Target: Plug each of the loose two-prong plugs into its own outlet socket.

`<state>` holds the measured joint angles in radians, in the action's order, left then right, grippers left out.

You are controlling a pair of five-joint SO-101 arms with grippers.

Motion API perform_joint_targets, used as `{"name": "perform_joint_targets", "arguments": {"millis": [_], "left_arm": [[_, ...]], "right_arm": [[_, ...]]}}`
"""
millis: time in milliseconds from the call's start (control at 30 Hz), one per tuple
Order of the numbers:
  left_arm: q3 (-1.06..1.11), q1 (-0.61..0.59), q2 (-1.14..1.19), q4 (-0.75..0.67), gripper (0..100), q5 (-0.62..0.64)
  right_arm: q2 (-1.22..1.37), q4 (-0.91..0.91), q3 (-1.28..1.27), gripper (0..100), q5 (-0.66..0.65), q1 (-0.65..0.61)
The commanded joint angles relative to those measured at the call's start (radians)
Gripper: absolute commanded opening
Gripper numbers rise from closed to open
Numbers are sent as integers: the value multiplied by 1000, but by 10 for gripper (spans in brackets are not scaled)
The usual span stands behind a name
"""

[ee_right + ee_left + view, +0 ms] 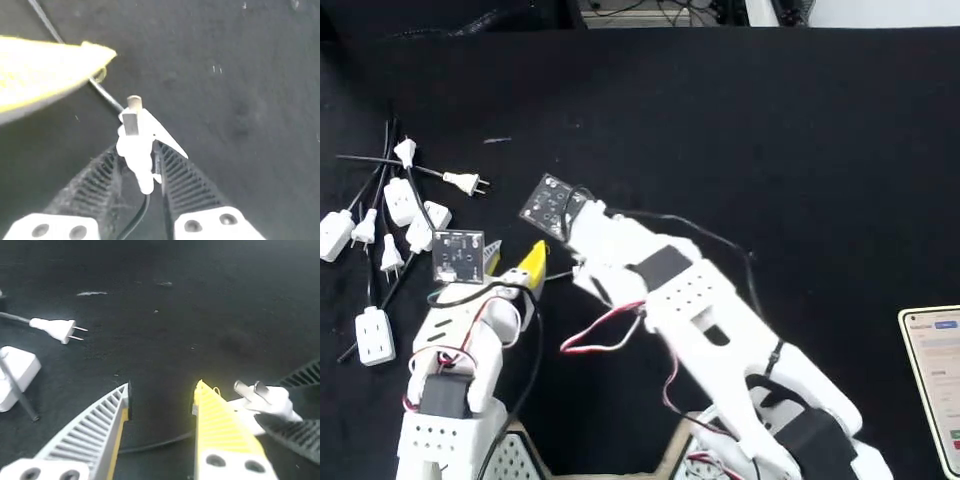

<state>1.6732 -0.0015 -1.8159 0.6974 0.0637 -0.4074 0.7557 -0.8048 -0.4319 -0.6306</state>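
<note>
Several white two-prong plugs [465, 182] and white block outlet sockets [375, 335] lie apparently unjoined at the left of the black bench [770, 130], while the right gripper [136, 150] clamps one white plug [131, 134] mid-bench beside the partly open, empty left gripper [160, 390].

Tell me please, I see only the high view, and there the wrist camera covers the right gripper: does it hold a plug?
Observer: Yes. In the right wrist view the right gripper is shut on a white plug, and its prongs point out past the fingertips.
Operator: Is the left gripper in the way of it?
Observer: It is close, but not touching as far as I can see. The left gripper is open, and the tip of its yellow finger sits near the prongs, with bare black mat between them.
</note>
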Motion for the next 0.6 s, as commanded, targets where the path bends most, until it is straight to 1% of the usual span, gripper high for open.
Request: {"name": "perform_joint_targets", "arguments": {"millis": [0,67,133,367,467,567], "left_arm": [[-45,-42,-8,-3,216,38],[-47,-53,-9,-3,216,80],[-58,-51,-9,-2,216,95],[-79,-41,-9,-2,216,98],[-110,-38,-9,38,216,98],[-122,-2,-9,63,216,92]], "right_arm": [[28,-75,5,11,52,-48],[53,-106,5,11,74,-61],[76,-132,5,11,75,-68],[143,-180,7,11,75,-68],[157,-195,5,11,75,-68],[156,-195,7,11,75,-69]]}}
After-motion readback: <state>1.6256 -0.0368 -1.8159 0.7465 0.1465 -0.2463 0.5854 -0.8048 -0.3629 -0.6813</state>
